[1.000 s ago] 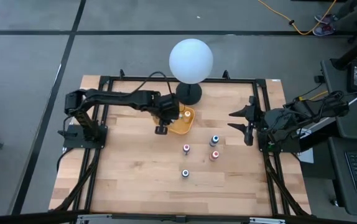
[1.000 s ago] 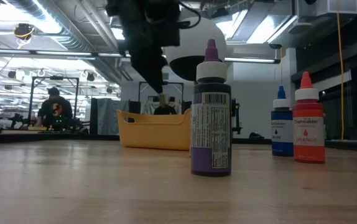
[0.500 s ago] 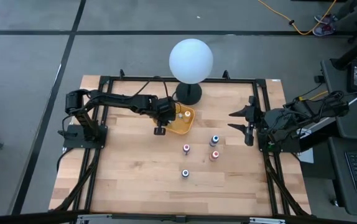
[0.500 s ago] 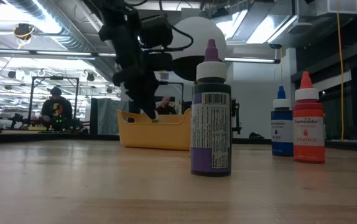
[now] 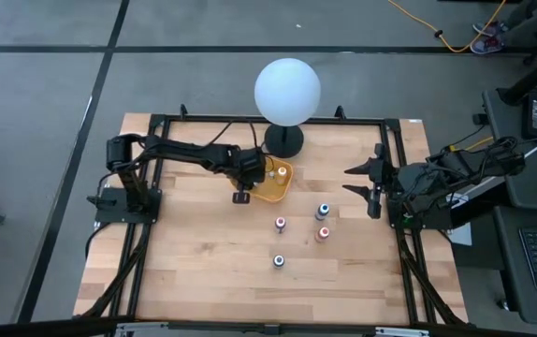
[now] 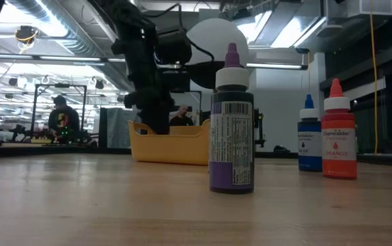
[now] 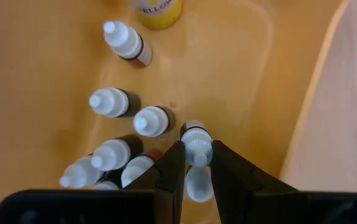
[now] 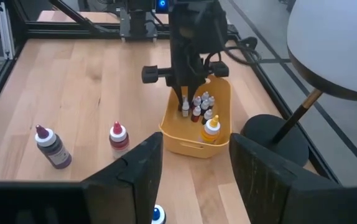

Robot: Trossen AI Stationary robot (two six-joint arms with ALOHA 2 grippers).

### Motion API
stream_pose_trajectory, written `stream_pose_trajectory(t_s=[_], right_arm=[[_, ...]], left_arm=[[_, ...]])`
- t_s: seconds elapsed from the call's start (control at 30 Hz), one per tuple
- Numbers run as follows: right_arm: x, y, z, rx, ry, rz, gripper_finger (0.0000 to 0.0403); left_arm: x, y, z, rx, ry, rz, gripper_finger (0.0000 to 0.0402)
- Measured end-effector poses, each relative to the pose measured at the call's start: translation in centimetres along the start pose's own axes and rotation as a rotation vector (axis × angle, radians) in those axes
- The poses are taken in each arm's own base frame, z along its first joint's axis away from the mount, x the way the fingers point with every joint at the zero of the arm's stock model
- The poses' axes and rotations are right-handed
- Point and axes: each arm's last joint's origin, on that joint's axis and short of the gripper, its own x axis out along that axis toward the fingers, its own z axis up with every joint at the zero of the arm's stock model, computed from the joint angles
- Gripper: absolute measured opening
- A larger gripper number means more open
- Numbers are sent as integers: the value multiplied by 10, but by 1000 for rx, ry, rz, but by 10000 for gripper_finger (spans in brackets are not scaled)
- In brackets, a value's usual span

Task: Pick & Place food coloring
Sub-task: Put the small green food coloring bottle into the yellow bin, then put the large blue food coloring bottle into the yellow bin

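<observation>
Left hand [image 7: 196,157] around white-capped bottle [image 7: 195,142] in tray [image 7: 259,81]

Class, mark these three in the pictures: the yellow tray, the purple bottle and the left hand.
Yellow tray [image 6: 172,145], low view, on its front wall.
Purple bottle [image 6: 232,140], low view, on its label.
Left hand [image 7: 196,163], left wrist view, between its fingertips, around a small bottle's white cap.

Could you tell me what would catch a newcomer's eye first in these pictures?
Probably the big white globe on a black base at the table's far edge, and right beside it the yellow-orange rectangular tray of tiny white-capped bottles, where the left gripper reaches in, its fingers closing around one small white-capped bottle. Next, four larger food coloring bottles stand on the bare wood, the purple-topped one looming closest in the low view, while the right gripper waits open at the right edge.
</observation>
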Motion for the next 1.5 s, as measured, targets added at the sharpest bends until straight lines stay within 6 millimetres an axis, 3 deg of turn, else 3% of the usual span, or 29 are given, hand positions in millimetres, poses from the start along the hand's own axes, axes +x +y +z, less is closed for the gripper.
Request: stream_pose_trajectory(t_s=[0.37,0.97,1.33,1.5], right_arm=[[0,0,0,3,0,0,187],[0,0,0,-3,4,8,187],[0,0,-1,-8,11,11,187],[0,1,-3,-19,35,37,187]], left_arm=[[6,0,-1,-27,16,7,65],[5,3,0,-83,26,31,130],[-14,8,15,-73,49,34,134],[-47,8,11,-66,56,16,130]])
